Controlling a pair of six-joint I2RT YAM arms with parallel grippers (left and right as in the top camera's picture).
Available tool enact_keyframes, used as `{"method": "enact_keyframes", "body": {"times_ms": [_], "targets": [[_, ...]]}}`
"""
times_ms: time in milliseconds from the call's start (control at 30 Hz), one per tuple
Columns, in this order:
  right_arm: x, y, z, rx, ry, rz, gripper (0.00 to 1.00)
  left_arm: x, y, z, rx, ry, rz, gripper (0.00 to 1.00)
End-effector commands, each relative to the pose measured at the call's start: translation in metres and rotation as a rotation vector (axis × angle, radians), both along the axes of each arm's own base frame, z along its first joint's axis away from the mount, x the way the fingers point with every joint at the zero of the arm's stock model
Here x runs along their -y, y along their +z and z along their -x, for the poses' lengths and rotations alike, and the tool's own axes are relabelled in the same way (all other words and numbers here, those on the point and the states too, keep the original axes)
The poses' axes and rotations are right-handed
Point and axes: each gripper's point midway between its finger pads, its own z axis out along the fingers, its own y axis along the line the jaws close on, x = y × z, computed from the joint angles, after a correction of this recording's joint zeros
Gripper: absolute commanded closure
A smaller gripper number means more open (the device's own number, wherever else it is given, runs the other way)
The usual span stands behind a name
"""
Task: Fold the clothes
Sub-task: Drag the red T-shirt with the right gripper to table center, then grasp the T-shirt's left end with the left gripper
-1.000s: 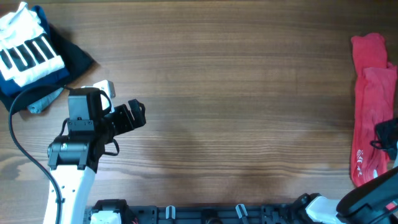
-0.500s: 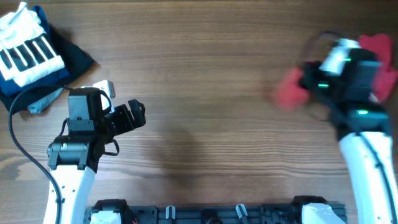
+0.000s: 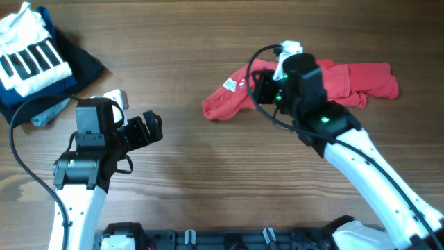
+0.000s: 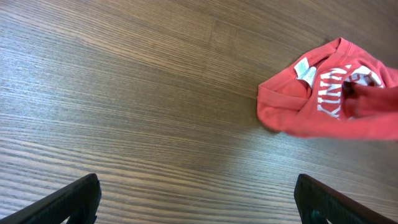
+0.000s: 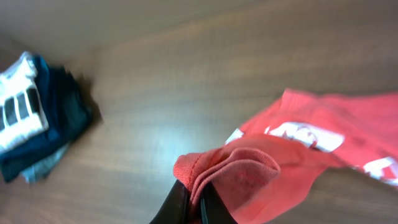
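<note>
Along the near edge of the brown wood-grain desk (image 3: 208,42) runs a black mounting rail with small clips (image 3: 229,238), and both white-shelled arms rise from it. The desk's grain runs side to side, in matte brown bands with a few darker streaks, and its boards fill the overhead and left wrist views from edge to edge. On the near left, the left tool (image 3: 154,128) hangs above bare wood with its two dark fingers (image 4: 78,199) spread wide apart and nothing between them. A thin black cable (image 3: 14,146) loops beside its arm. Further in, right of centre, the right tool (image 3: 260,87) is pinched together on a bunched fold of the red short-sleeved cotton T-shirt (image 3: 347,75). The wrist view shows the cloth doubled over just above the fingers (image 5: 177,208). The shirt lies crumpled in a long band across the desk's right half, its left end near the middle, with white printed lettering (image 4: 333,93) and a small white label (image 4: 303,67) showing. At the far left corner, well apart from the shirt, rests a pile of navy folded clothes (image 3: 80,66) topped by a white black-striped garment (image 3: 28,55).
</note>
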Motion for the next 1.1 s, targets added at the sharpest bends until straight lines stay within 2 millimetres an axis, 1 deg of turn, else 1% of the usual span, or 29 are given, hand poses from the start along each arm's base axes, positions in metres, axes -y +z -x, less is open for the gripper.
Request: {"method": "enact_keyframes", "body": {"times_ms": [0, 67, 100, 133, 233, 267, 300, 333, 367, 433, 533, 633, 700, 767, 833, 867, 900, 933, 1000, 1033, 1067], "targets": [[-0.023, -0.023, 0.012, -0.112, 0.060, -0.027, 0.95, -0.001, 0.008, -0.004, 0.027, -0.012, -0.023, 0.00], [-0.030, -0.042, 0.029, -0.214, 0.102, -0.021, 0.95, -0.001, 0.008, -0.005, 0.032, -0.012, -0.023, 0.00], [-0.030, -0.049, 0.037, -0.264, 0.096, -0.023, 0.95, -0.001, 0.008, -0.005, 0.032, -0.012, -0.023, 0.00], [-0.025, -0.061, 0.048, -0.349, 0.061, -0.023, 0.96, -0.001, 0.009, -0.006, 0.035, -0.011, -0.023, 0.00], [-0.004, -0.096, 0.090, -0.617, -0.057, 0.028, 0.96, -0.001, 0.010, -0.008, 0.045, -0.012, -0.023, 0.00], [0.001, -0.101, 0.099, -0.655, -0.066, 0.057, 0.96, -0.001, 0.011, -0.009, 0.051, -0.011, -0.023, 0.00], [0.015, -0.110, 0.111, -0.702, -0.098, 0.124, 0.93, -0.001, 0.013, -0.011, 0.066, -0.011, -0.023, 0.00], [0.026, -0.114, 0.116, -0.721, -0.143, 0.167, 0.90, -0.001, 0.015, -0.014, 0.079, -0.011, -0.023, 0.00], [0.036, -0.117, 0.117, -0.724, -0.188, 0.206, 0.87, -0.001, 0.018, -0.016, 0.092, -0.011, -0.022, 0.00], [0.045, -0.117, 0.115, -0.705, -0.223, 0.242, 0.81, -0.001, 0.022, -0.021, 0.117, -0.011, -0.021, 0.00], [0.042, -0.115, 0.106, -0.667, -0.227, 0.229, 0.70, 0.000, 0.030, -0.029, 0.163, -0.009, -0.012, 0.00], [0.040, -0.114, 0.101, -0.649, -0.227, 0.218, 0.69, 0.008, 0.038, -0.035, 0.204, -0.040, 0.023, 0.00], [0.043, -0.114, 0.099, -0.635, -0.246, 0.230, 0.67, 0.014, 0.042, -0.039, 0.224, -0.064, 0.048, 0.00], [0.050, -0.113, 0.094, -0.618, -0.300, 0.241, 0.67, 0.020, 0.043, -0.043, 0.236, -0.088, 0.073, 0.00], [0.059, -0.112, 0.089, -0.603, -0.368, 0.242, 0.52, 0.029, 0.040, -0.048, 0.233, -0.122, 0.099, 0.00], [0.063, -0.112, 0.087, -0.602, -0.388, 0.239, 0.48, 0.033, 0.037, -0.051, 0.228, -0.135, 0.104, 0.00], [0.066, -0.111, 0.085, -0.599, -0.400, 0.231, 0.48, 0.037, 0.034, -0.053, 0.221, -0.145, 0.107, 0.00], [0.070, -0.111, 0.083, -0.600, -0.411, 0.227, 0.44, 0.041, 0.029, -0.056, 0.208, -0.158, 0.109, 0.00], [0.082, -0.111, 0.078, -0.607, -0.449, 0.217, 0.28, 0.053, 0.015, -0.059, 0.165, -0.183, 0.120, 0.00], [0.089, -0.112, 0.076, -0.611, -0.468, 0.213, 0.23, 0.060, 0.006, -0.060, 0.131, -0.186, 0.137, 0.00], [0.096, -0.111, 0.074, -0.616, -0.489, 0.206, 0.20, 0.070, -0.003, -0.059, 0.095, -0.200, 0.162, 0.00]]}}
